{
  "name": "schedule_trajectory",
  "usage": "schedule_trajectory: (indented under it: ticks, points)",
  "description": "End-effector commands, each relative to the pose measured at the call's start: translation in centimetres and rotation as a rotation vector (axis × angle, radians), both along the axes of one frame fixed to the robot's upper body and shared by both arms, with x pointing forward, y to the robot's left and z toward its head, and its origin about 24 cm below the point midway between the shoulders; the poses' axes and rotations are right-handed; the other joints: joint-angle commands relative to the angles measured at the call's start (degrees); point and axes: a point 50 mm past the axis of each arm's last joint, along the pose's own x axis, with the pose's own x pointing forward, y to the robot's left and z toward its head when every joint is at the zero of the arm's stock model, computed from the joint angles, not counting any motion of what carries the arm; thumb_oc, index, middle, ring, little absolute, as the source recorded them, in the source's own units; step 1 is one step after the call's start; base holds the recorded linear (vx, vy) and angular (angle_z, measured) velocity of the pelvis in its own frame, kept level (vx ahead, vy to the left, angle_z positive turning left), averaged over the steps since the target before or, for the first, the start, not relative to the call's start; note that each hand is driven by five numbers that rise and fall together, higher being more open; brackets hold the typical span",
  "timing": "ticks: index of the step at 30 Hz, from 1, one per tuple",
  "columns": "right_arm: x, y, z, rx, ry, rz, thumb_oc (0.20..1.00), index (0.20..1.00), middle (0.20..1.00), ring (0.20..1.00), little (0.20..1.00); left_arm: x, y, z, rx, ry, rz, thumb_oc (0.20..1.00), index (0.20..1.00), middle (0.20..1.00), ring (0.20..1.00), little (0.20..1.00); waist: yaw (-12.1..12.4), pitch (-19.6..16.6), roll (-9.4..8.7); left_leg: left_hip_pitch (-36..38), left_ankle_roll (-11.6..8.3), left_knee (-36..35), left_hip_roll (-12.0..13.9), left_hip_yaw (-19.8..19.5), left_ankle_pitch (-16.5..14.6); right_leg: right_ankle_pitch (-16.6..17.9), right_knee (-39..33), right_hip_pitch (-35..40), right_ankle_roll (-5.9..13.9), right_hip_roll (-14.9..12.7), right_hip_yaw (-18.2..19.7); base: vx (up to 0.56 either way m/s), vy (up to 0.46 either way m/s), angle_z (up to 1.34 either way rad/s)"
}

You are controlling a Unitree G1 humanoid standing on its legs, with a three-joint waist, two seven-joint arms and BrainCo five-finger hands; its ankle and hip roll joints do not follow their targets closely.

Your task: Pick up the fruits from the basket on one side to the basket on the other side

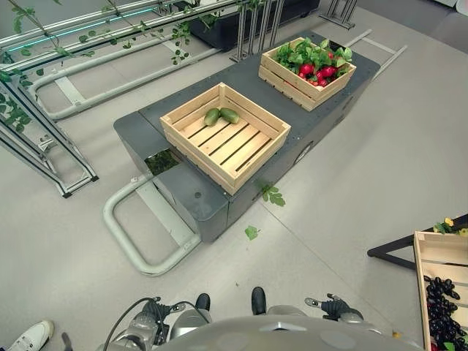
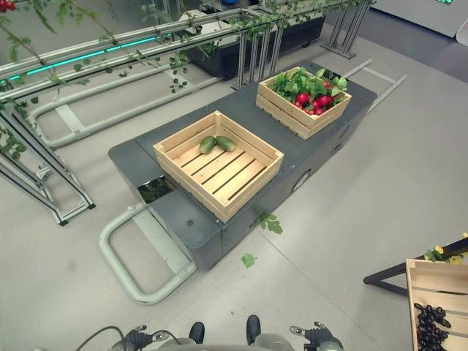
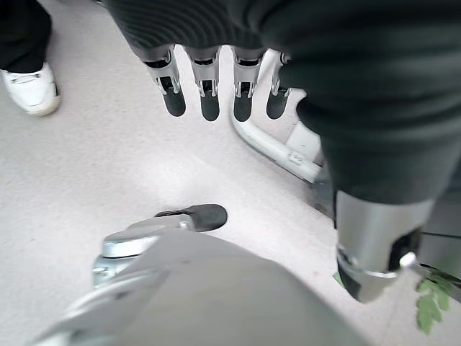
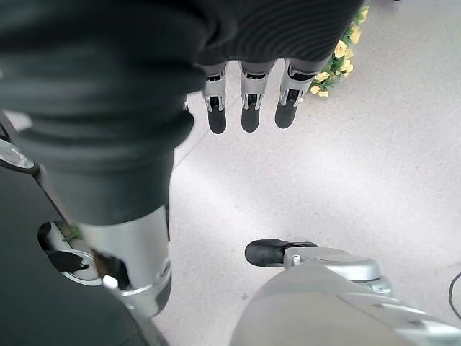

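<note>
Your left robot hand (image 3: 216, 79) hangs low over the floor (image 1: 344, 212) with fingers straight and relaxed, holding nothing; a person's white shoe (image 3: 32, 86) stands nearby. On the dark counter (image 1: 197, 194), the near crate (image 1: 225, 136) holds two green fruits (image 1: 220, 115) at its far corner, lying side by side and touching, their long axes running roughly across the crate's back edge. Further right and back, the second crate (image 1: 307, 72) is full of red fruits (image 1: 318, 72) among green leaves. Your right robot hand (image 4: 248, 94) also hangs by the floor, fingers straight and empty. At the far right, a third crate (image 1: 442, 285) holds dark grapes (image 1: 442, 303).
</note>
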Motion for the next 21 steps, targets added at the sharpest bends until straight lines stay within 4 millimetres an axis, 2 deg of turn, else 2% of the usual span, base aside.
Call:
schedule_trajectory:
  ticks: [1,3,7,17,21]
  points:
    - [0.0,-1.5,0.3,-0.052,0.033,0.050,1.000,1.000,1.000,1.000,1.000,2.4,-1.5,0.2,-0.019,-0.028,-0.092,1.000,1.000,1.000,1.000,1.000,0.5,-0.2,0.40,-2.4,0.28,2.0,-1.2,5.0,-2.0,-5.3,1.3,1.0,4.53,-0.9,-1.5,-0.05,-0.145,-0.08]
    - [-0.1,-1.6,0.3,-0.060,0.043,0.071,1.000,1.000,1.000,1.000,1.000,2.7,-1.9,0.2,-0.017,-0.026,-0.148,1.000,1.000,1.000,1.000,1.000,0.4,0.0,0.39,-2.7,-0.13,2.6,-0.4,4.8,-2.0,-5.4,0.9,1.4,4.11,-0.4,-1.8,-0.04,-0.143,-0.12]
    - [-0.4,-1.9,0.3,-0.069,0.064,0.094,1.000,1.000,1.000,1.000,1.000,2.5,-2.1,0.1,-0.043,-0.021,-0.117,1.000,1.000,1.000,1.000,1.000,0.6,0.0,0.81,-2.9,-0.61,3.2,0.4,4.2,-1.6,-5.6,0.5,1.9,3.35,0.5,-2.4,-0.03,-0.107,-0.05]
    - [-1.9,-1.7,-0.1,-0.036,0.102,0.042,1.000,1.000,1.000,1.000,1.000,-1.1,-2.2,-0.8,-0.224,0.007,0.336,1.000,1.000,1.000,1.000,1.000,0.7,-2.1,2.19,-0.8,-1.06,1.7,0.9,4.3,-1.3,-6.8,0.2,4.2,2.73,0.8,-3.5,0.03,-0.024,0.11]
    - [-2.5,-1.4,-0.2,-0.027,0.115,0.044,1.000,1.000,1.000,1.000,1.000,-1.2,-2.4,-0.9,-0.252,0.003,0.357,1.000,1.000,1.000,1.000,1.000,0.7,-2.4,2.50,0.2,-0.99,1.2,0.8,4.3,-1.4,-7.0,0.2,4.9,2.68,0.6,-3.7,0.02,0.005,0.00]
